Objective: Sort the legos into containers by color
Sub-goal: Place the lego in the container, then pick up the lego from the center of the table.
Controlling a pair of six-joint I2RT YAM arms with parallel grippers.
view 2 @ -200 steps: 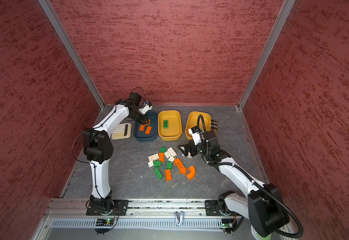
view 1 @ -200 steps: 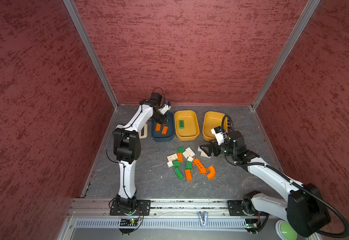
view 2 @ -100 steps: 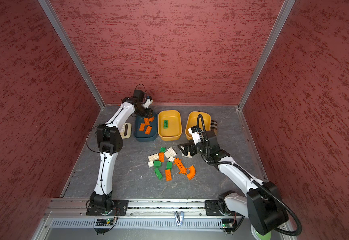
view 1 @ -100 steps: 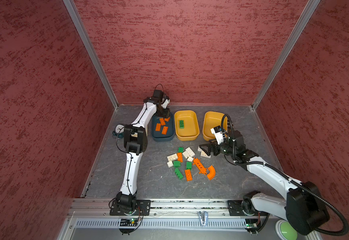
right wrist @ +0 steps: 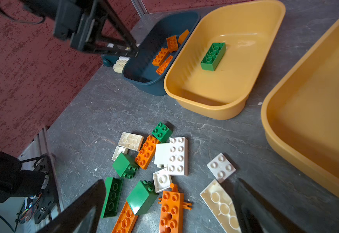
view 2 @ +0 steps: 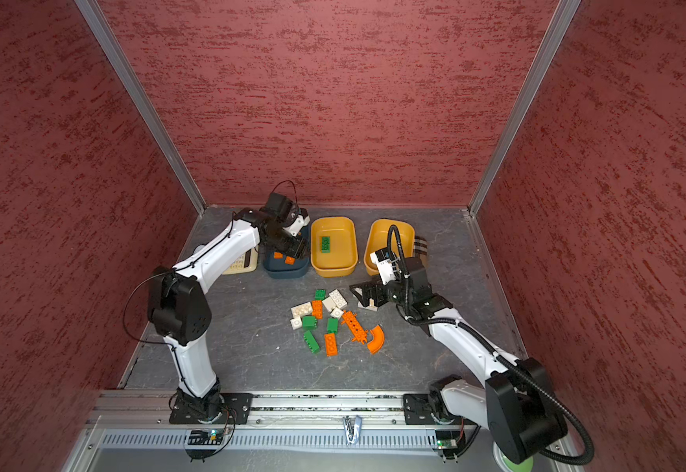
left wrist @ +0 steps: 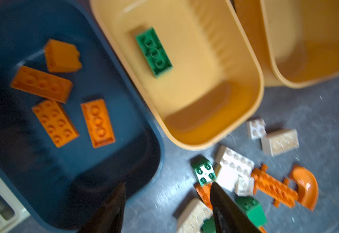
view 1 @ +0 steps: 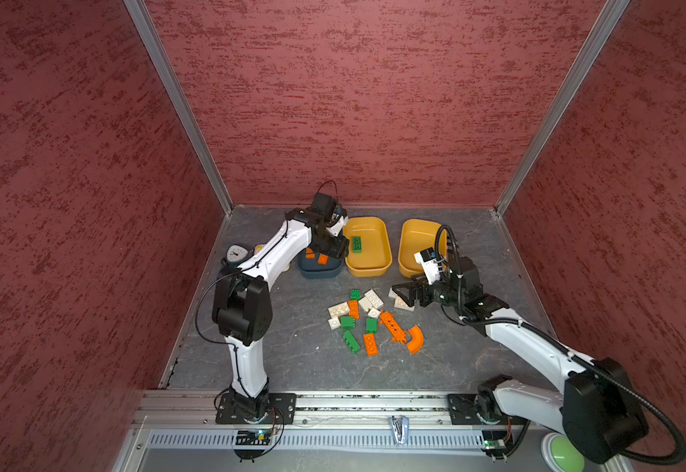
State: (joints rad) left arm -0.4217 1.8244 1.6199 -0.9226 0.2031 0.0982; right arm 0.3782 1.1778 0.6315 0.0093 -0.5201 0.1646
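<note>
The left gripper (left wrist: 168, 209) has its fingers parted to a middling gap with nothing between them. It hangs over the edge of the blue tub (view 1: 319, 273), where four orange bricks (left wrist: 55, 121) lie loose. The right gripper (right wrist: 170, 185) is spread wide and empty, low over the floor, with a cream brick (right wrist: 219, 203) just inside one finger. The loose pile (view 1: 368, 318) sits at its 9 o'clock. From the pile, the blue tub is at 11 o'clock. A yellow tub (view 1: 368, 270) holding one green brick (view 1: 356, 244) is at 12, and the other yellow tub (view 1: 409, 249) is at 1.
</note>
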